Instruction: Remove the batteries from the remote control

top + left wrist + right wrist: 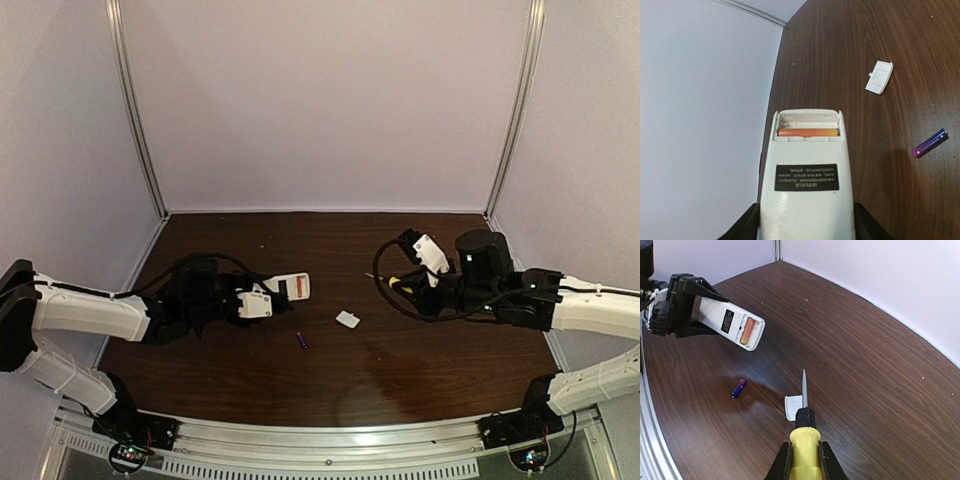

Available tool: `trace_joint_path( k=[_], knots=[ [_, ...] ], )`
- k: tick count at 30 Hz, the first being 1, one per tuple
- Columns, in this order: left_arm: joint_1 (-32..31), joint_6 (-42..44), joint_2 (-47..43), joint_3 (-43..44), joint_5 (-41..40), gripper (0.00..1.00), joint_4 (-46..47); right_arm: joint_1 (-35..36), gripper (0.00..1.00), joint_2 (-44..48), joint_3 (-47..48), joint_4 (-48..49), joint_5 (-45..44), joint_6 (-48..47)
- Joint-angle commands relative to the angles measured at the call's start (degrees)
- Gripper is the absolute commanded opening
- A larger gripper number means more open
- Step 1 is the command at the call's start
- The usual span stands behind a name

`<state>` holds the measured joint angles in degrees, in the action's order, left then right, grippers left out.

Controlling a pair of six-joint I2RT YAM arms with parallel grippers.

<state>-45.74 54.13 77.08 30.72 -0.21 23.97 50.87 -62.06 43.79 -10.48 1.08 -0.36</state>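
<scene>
My left gripper (807, 226) is shut on the white remote control (807, 175) and holds it above the table, back face up. Its battery bay is open, with one orange battery (808, 132) still inside. A blue-purple battery (930, 143) lies loose on the table, also seen from above (301, 340). My right gripper (805, 460) is shut on the yellow-handled screwdriver (805, 442), whose tip points toward the remote (732, 322) from a distance, above the table.
The small white lid piece (348, 320) lies on the dark wooden table (330, 380) between the arms, just under the screwdriver shaft in the right wrist view (792, 406). White walls stand at the back and sides.
</scene>
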Motion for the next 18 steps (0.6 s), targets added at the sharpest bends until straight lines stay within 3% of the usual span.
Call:
trace_joint_path(
  k=[1, 13, 18],
  knots=[
    [0.4, -3.8, -2.6, 2.8, 4.0, 0.0, 1.1, -0.2, 0.0, 3.2, -3.7, 8.6, -2.7, 8.5],
    [0.4, -9.7, -8.3, 2.1, 16.3, 0.0, -0.9, -0.2, 0.0, 3.6, 0.7, 4.9, -1.4, 15.8],
    [0.4, -14.9, -6.7, 2.9, 21.7, 0.0, -1.1, -0.1, 0.0, 4.2, 2.6, 3.1, 7.3, 16.2]
  ],
)
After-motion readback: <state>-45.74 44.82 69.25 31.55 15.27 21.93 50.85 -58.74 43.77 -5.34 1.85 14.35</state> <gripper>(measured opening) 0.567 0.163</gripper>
